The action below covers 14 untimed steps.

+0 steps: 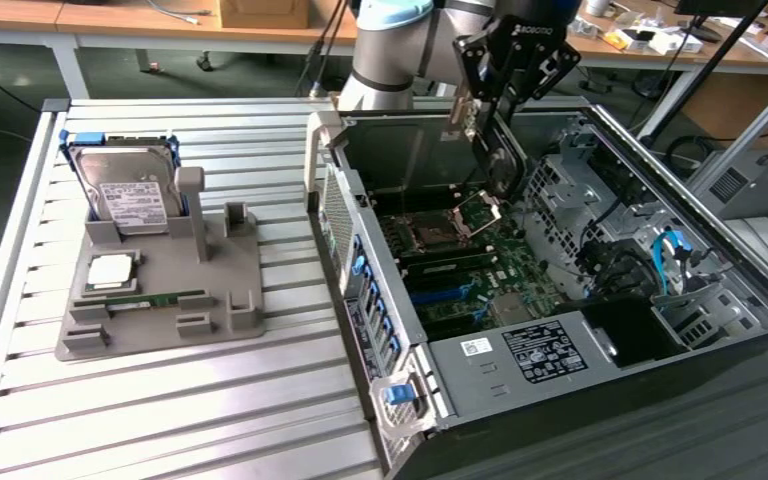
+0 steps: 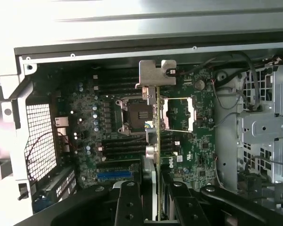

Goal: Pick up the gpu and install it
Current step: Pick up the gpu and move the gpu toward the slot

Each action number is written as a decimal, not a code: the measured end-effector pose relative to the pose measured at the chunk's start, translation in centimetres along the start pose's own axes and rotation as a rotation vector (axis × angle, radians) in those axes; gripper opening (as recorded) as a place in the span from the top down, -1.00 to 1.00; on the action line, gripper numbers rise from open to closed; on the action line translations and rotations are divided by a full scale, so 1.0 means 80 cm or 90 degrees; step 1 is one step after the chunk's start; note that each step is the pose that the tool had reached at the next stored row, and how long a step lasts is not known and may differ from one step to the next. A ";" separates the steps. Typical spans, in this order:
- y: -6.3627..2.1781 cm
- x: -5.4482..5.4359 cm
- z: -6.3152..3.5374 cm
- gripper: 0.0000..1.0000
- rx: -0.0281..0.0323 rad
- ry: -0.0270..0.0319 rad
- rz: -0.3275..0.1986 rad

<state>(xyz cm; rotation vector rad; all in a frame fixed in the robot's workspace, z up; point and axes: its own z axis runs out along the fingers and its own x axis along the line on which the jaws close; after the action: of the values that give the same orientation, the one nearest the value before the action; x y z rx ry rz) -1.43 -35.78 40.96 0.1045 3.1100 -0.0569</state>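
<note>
The gpu [image 1: 496, 150] is a thin dark card with a silver bracket. It hangs edge-down over the open computer case [image 1: 624, 330], above the motherboard [image 1: 458, 270]. My gripper [image 1: 488, 100] is shut on the card's upper edge. In the wrist view the gpu [image 2: 158, 136] appears edge-on, its silver bracket [image 2: 155, 75] at the far end, clamped between my two black fingers [image 2: 129, 205]. The card is held clear of the board, above the CPU socket [image 2: 137, 113] area. A blue slot [image 2: 114, 175] lies on the board to one side of the card.
On the exterior view's left, a grey fixture [image 1: 157, 300] on the slatted table [image 1: 157, 420] holds a hard drive [image 1: 128, 190], a CPU [image 1: 109, 272] and a green memory stick [image 1: 144, 298]. Drive cages and cables [image 1: 671, 255] fill the case's side on the exterior view's right.
</note>
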 end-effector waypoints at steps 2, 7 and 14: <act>0.000 -0.003 0.001 0.47 0.0000 0.0000 0.000; 0.001 -0.012 0.003 0.47 0.0000 -0.0001 0.000; 0.001 -0.019 0.006 0.47 0.0000 0.0000 0.000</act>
<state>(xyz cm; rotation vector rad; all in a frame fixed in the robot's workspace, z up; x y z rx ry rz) 0.12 -35.83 40.51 0.1045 3.1099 -0.0570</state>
